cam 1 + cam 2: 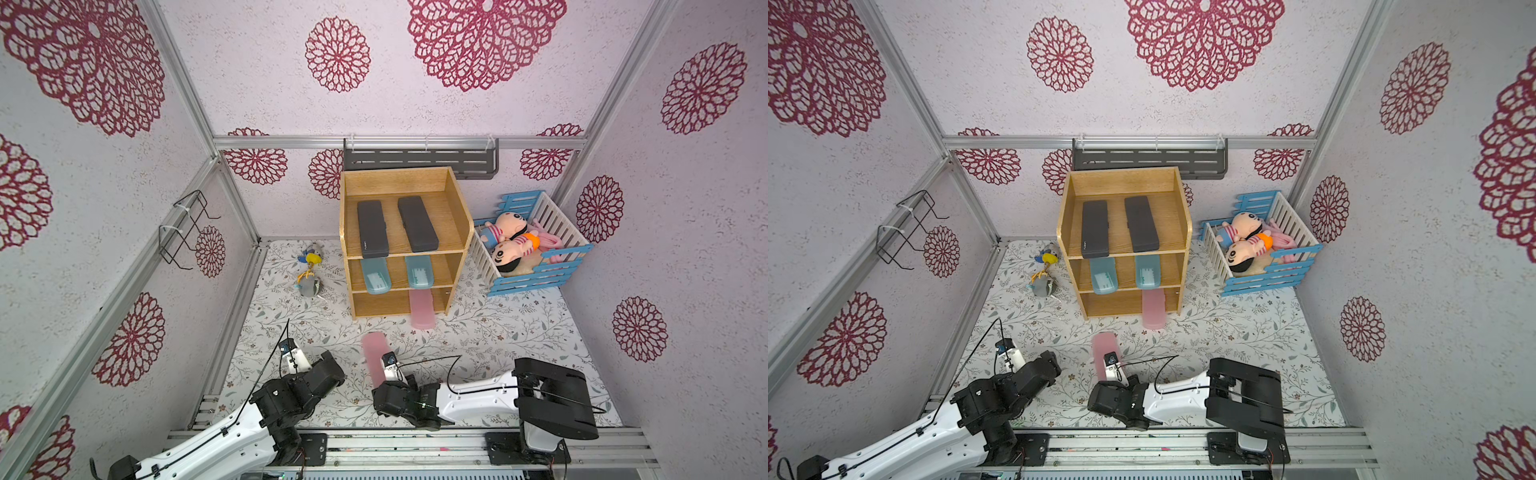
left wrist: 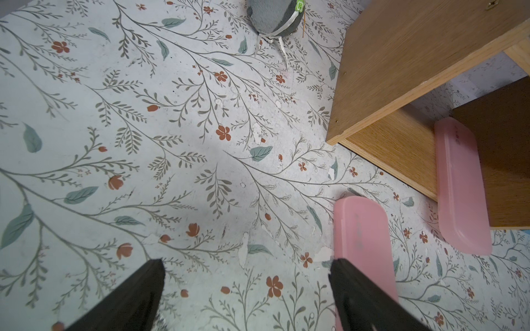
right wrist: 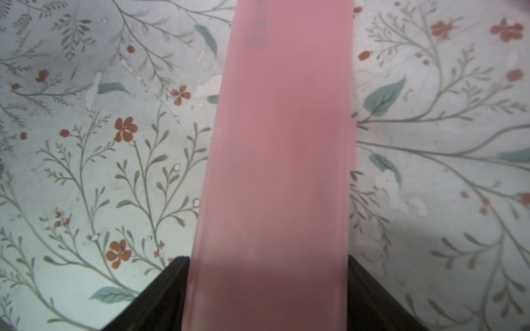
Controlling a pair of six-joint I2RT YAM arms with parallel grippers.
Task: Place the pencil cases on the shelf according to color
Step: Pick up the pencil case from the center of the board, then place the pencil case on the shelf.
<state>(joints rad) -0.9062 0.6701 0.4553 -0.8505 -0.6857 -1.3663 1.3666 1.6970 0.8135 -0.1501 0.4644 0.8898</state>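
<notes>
Right hand (image 3: 268, 260) was closed on both long sides of a pink case (image 1: 374, 353) near the tabletop's (image 1: 498, 332) front edge. Left hand (image 2: 246, 262) was held wide over the tabletop beside it. The other pink case (image 1: 422, 309) was lodged half out of the shelf's (image 1: 374, 303) bottom level.

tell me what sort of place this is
Probably a robot test booth dressed up as a child's room: aluminium frame with flowered wallpaper, a toy crib of dolls, and a wooden shelf holding pencil cases.
</notes>
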